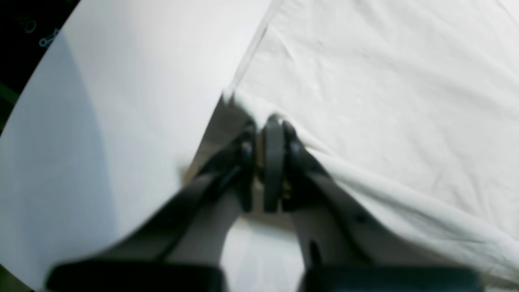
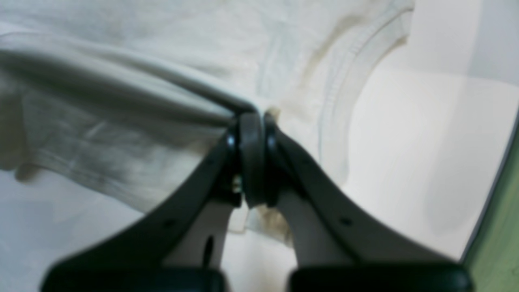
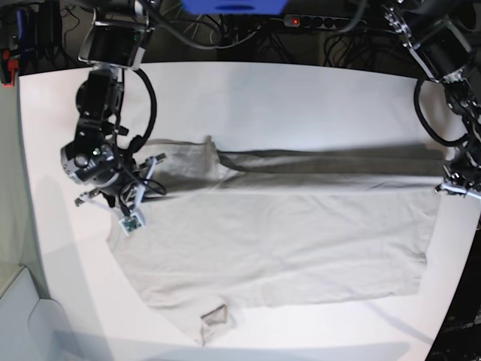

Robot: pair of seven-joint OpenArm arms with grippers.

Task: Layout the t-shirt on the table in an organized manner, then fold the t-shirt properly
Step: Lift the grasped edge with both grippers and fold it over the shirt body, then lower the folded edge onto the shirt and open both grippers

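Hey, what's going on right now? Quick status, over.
Left gripper shut on t-shirt hem corner. Right gripper shut on its shoulder edge. A fold lifted taut between arms, the rest flat on table. Nothing in the way.

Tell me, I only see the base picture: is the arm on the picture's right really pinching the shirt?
Observer: Yes. The left wrist view shows the left gripper shut on the t-shirt at its edge, with bare table beside it.
Operator: And the other arm?
Observer: The right wrist view shows the right gripper shut on cloth close to the ribbed neckband, with a raised fold running from its tips.
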